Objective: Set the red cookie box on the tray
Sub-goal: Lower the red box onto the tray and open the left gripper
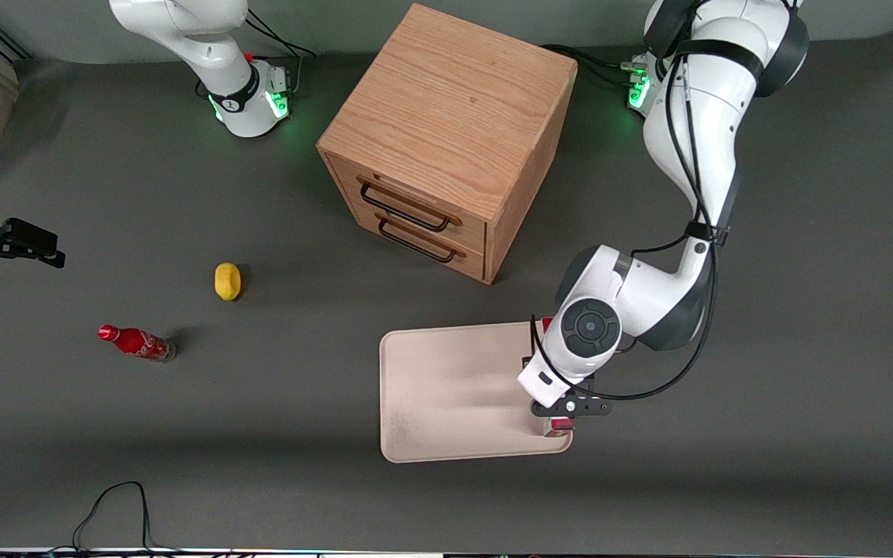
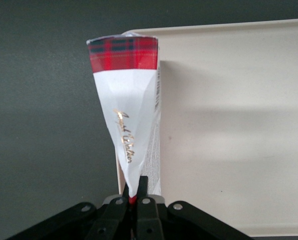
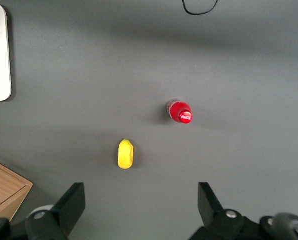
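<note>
grey table (image 1: 803, 349), gripper (image 2: 135, 196) clamping red cookie box (image 2: 131, 115), tray (image 2: 229, 125)

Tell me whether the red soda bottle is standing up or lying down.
Standing upright. The red soda bottle shows its round cap end-on in the parked arm's wrist view. The gripper, over the tray's edge, is shut on the red cookie box.

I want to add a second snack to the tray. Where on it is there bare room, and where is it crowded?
The tray is bare from its edge toward the parked arm to past its middle. The crowded strip is the rim toward the working arm, where the gripper is shut on the red cookie box over the tray's edge.
</note>
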